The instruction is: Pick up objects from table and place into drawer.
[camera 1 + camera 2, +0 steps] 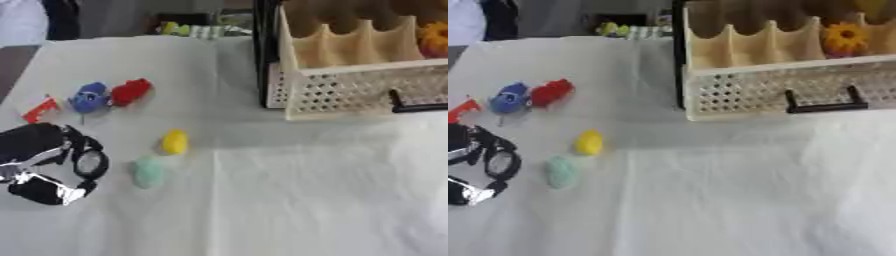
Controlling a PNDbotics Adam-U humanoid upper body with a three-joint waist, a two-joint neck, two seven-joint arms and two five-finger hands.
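Note:
Several small soft toys lie on the white cloth at the left: a blue one (89,97) touching a red one (131,91), a yellow one (175,142), and a mint-green one (148,172) just below it. A small red-and-white piece (39,110) lies at the far left. The cream perforated drawer (350,92) stands pulled out at the upper right, with a black handle (824,106) and an orange flower-like thing (844,37) in one compartment. My left hand (44,165), black and silver, hovers at the lower left, a short way left of the green toy. The right hand is out of sight.
The drawer's black frame (260,50) stands along its left side. Some yellow-green things (188,30) lie at the table's far edge. White cloth (306,200) covers the middle and right of the table in front of the drawer.

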